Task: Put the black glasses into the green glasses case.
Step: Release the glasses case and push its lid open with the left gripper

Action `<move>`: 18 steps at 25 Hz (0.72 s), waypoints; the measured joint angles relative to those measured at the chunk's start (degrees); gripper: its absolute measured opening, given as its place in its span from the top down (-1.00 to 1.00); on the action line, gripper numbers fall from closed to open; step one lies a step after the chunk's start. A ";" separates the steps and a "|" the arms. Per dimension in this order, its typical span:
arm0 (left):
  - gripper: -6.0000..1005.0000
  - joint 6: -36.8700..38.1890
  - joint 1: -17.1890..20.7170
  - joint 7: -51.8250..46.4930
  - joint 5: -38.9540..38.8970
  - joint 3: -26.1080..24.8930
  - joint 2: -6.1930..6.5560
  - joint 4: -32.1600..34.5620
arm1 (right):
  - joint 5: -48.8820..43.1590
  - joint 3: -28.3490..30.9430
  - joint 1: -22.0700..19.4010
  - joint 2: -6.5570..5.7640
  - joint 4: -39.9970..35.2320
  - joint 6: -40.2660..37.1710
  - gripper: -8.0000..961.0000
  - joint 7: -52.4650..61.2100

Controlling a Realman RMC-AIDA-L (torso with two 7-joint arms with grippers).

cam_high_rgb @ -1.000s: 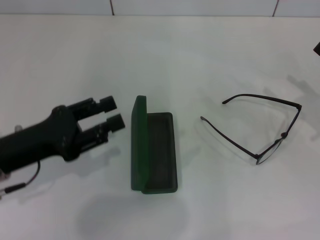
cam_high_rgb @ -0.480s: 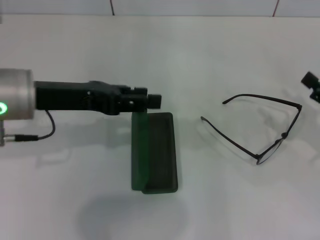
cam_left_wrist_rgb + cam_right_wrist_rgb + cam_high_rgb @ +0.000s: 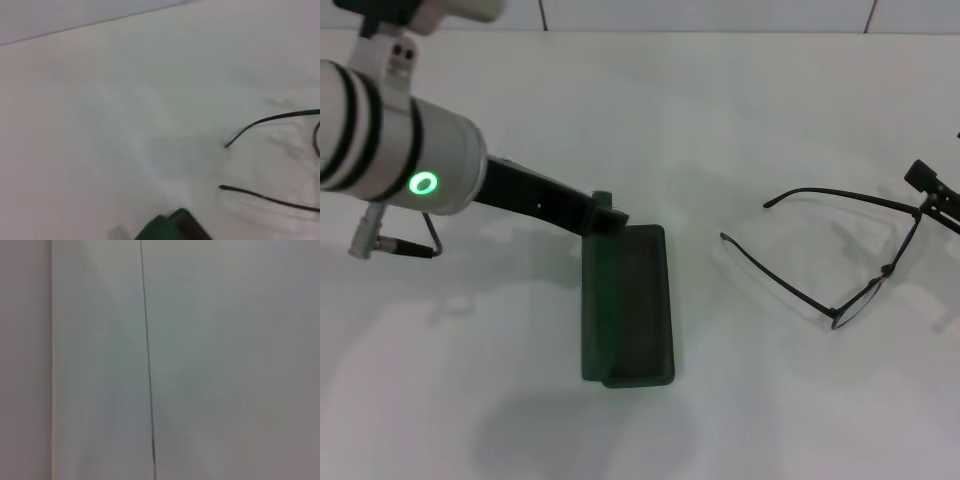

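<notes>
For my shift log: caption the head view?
Left tool at the open green glasses case; black glasses unfolded beside it.

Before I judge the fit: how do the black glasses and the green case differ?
The black glasses are thin wire, temple arms unfolded; the green glasses case is a solid block, lying open. The glasses lie right of the case, apart from it. Both rest on the white table.

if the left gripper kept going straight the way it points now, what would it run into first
Most likely the green glasses case: the left gripper angles down toward its far end, at the raised lid's edge. Depth is unclear, so it may already be touching. The black glasses lie well off that line.
</notes>
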 joint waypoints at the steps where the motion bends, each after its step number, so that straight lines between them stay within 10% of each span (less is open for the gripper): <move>1: -0.11 -0.02 0.05 -1.46 1.85 1.25 -0.07 0.82 | 0.01 0.05 -0.01 0.05 -0.02 0.26 -0.77 -0.57; 18: -0.09 -5.16 2.69 -3.82 4.80 5.75 -0.61 -2.65 | 0.62 0.45 -0.41 0.40 -0.67 0.60 -0.76 -2.88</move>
